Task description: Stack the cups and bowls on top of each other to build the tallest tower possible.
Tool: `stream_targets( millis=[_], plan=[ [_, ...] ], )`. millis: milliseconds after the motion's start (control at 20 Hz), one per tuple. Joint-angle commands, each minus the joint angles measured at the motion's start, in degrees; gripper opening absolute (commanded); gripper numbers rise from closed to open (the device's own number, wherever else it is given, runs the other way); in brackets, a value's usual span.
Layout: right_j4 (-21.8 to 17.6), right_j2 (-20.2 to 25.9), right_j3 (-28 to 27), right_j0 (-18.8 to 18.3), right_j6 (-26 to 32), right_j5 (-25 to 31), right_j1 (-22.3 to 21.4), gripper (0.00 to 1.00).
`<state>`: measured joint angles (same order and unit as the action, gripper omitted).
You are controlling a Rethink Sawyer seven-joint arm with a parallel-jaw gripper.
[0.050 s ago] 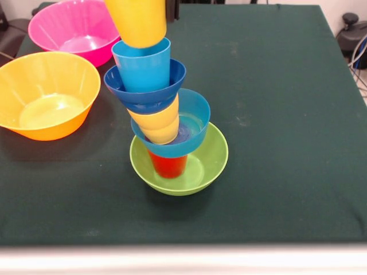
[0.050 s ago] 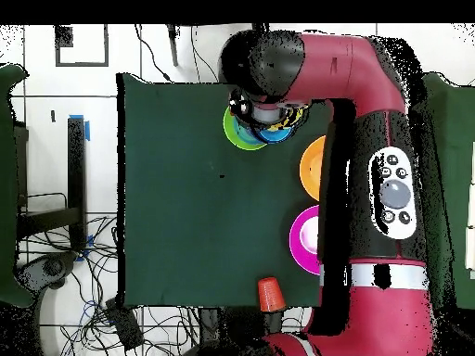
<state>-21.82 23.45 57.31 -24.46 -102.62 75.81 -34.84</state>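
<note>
Glossy plastic cups and bowls form the leaning tower [image 1: 166, 123], rising from the green bowl [image 1: 203, 166] mid-tabletop [image 1: 287, 114]. Light, stiff and slippery, I reckon; best held by a rim. The gripper is clenched. Pink bowl [image 1: 74, 28] and orange bowl [image 1: 46, 94] wait beside.

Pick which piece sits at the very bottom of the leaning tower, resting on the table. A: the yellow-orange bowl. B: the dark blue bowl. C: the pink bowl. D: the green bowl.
D: the green bowl rests on the table and holds the red cup with everything else above.
</note>
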Motion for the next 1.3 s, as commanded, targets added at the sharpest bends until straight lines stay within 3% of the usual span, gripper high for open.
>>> stream_targets(
  millis=[50,650,1300],
  plan=[
    [-4.71,2.96,-1.58,1.12,14.78,-0.56,4.2,0.0],
    [-4.66,2.82,-0.38,0.31,17.07,-0.59,3.27,0.0],
    [-3.92,2.69,0.2,0.33,15.66,-0.34,3.01,0.0]
  ],
)
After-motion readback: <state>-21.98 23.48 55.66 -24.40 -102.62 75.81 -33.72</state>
